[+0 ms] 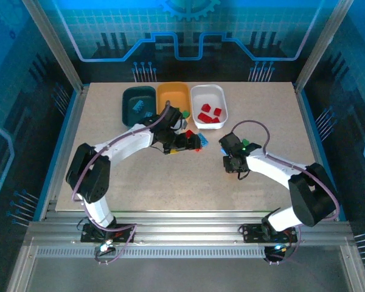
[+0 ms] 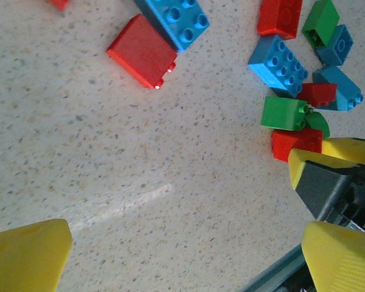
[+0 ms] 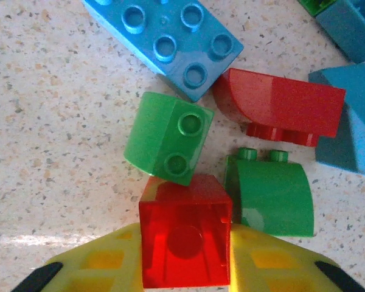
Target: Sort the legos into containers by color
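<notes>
Contact is made on the right: a red cube [image 3: 184,219] is clamped between the right fingers [image 3: 103,264], which are closed down to its width, both pads pressed against its sides. Whether it is lifted off the worktop [image 3: 55,121] cannot be told. Just beyond the fingertips, a green brick [image 3: 167,137] is touched by the cube's far corner, and a curved green brick [image 3: 271,194] lies right beside one fingertip. A curved red brick [image 3: 283,103] and a blue brick [image 3: 164,33] are set a little further out.

The left fingers [image 2: 30,255] are spread fully and nothing is held. Bare worktop is framed between them, with the pile off to one side.

Snagging is judged the likeliest trouble: if the cube is raised at a slant, the touching green brick could be dragged or tipped along. Only the near part of the cube is covered by the pads, so a slip is also possible during the carry to the white tub [image 1: 208,106], where red bricks are gathered.
</notes>
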You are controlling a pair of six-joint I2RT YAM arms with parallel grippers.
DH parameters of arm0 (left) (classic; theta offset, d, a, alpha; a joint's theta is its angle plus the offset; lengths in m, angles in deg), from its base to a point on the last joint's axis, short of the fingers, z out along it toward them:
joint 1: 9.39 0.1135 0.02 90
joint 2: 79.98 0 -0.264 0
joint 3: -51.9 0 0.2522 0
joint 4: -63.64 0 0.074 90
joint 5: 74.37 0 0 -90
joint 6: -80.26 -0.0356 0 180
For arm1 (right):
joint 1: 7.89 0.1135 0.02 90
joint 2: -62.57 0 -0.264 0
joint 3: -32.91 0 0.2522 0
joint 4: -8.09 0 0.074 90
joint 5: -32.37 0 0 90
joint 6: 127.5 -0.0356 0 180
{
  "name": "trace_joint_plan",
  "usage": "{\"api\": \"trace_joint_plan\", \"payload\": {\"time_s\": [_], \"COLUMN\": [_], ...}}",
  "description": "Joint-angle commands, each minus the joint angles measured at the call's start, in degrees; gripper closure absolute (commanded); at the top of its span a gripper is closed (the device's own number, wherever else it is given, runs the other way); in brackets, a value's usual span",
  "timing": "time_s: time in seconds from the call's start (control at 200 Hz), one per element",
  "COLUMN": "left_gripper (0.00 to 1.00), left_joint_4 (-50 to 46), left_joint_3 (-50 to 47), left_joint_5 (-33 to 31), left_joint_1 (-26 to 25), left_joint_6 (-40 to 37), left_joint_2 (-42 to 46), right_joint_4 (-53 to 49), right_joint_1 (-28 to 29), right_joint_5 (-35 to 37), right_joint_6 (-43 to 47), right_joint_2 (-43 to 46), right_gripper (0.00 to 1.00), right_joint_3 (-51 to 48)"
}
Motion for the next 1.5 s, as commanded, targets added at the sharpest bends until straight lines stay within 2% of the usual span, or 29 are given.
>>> {"api": "trace_joint_plan", "payload": {"time_s": [0.0,0.16,0.275,0.365,0.45,0.61,0.65,0.71,0.745,0.825,0.945,1.076,1.156,1.266,1.376,1.491], "left_gripper": [0.01,0.01,0.01,0.01,0.01,0.01,0.01,0.01,0.01,0.01,0.01,0.01,0.01,0.01,0.01,0.01], "left_joint_4": [-1.85,-3.41,-4.54,-3.86,-0.29,9.55,12.57,16.73,17.36,17.81,19.05,20.81,21.74,21.24,21.20,19.89], "left_joint_3": [-1.93,-2.53,-0.96,1.24,2.31,3.73,2.94,1.24,0.78,-0.48,-3.00,-5.13,-5.74,-5.57,-5.80,-5.51], "left_joint_5": [-1.41,-2.15,-1.63,-1.17,0.17,8.92,9.82,11.20,11.87,12.42,12.13,13.10,13.36,13.42,13.48,12.72], "left_joint_1": [1.16,3.05,6.09,8.98,11.52,16.11,16.32,16.32,16.32,16.32,16.32,16.15,15.99,15.17,13.67,12.06], "left_joint_6": [-0.90,-2.00,-4.14,-5.27,-4.84,1.79,3.34,4.70,4.94,4.78,6.37,9.58,11.37,11.55,11.56,9.82], "left_joint_2": [3.22,6.96,7.94,7.65,7.54,4.78,4.69,4.87,4.93,5.64,7.36,8.07,8.57,9.21,10.27,11.46], "right_joint_4": [-1.15,-2.16,1.64,7.62,7.55,3.83,2.05,-1.72,-3.02,-2.01,2.43,1.32,1.98,0.90,0.32,0.61], "right_joint_1": [2.21,3.38,0.20,-1.90,-3.83,-7.84,-8.15,-8.49,-8.23,-7.39,-5.15,-2.84,-3.14,-3.41,-3.56,-4.29], "right_joint_5": [1.72,2.54,1.25,-2.10,-3.58,-8.39,-8.55,-9.79,-9.28,-7.98,-3.36,5.90,4.79,1.29,0.74,-0.32], "right_joint_6": [0.13,1.37,1.85,3.29,4.93,7.01,7.97,9.04,9.39,9.91,8.41,0.84,-2.72,-4.31,-6.10,-7.30], "right_joint_2": [4.18,9.67,6.32,-0.88,-11.55,-29.18,-32.71,-37.45,-38.65,-36.12,-24.46,-15.15,-11.94,-12.73,-15.15,-19.99], "right_gripper": [0.71,0.71,0.71,0.70,0.69,0.67,0.62,0.46,0.42,0.40,0.38,0.39,0.40,0.35,0.28,0.27], "right_joint_3": [2.07,6.86,12.93,18.51,28.12,47.51,52.14,58.94,60.74,58.43,46.42,32.32,25.25,23.45,23.35,24.38]}}
